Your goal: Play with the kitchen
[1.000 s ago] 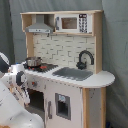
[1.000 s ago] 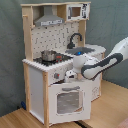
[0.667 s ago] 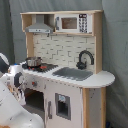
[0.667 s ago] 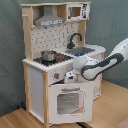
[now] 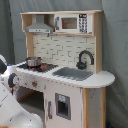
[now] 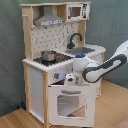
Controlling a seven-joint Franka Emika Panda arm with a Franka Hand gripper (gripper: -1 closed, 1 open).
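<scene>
I hold the gripper against the kitchen front, just above its oven door; finger opening unclear.

the kitchen stands tall in white and pale wood against a grey curtain. a small steel pot sits on the black hob, beside the grey sink with its black tap. above hang the hood and microwave. the white robot arm fills the first exterior view's lower left.
</scene>
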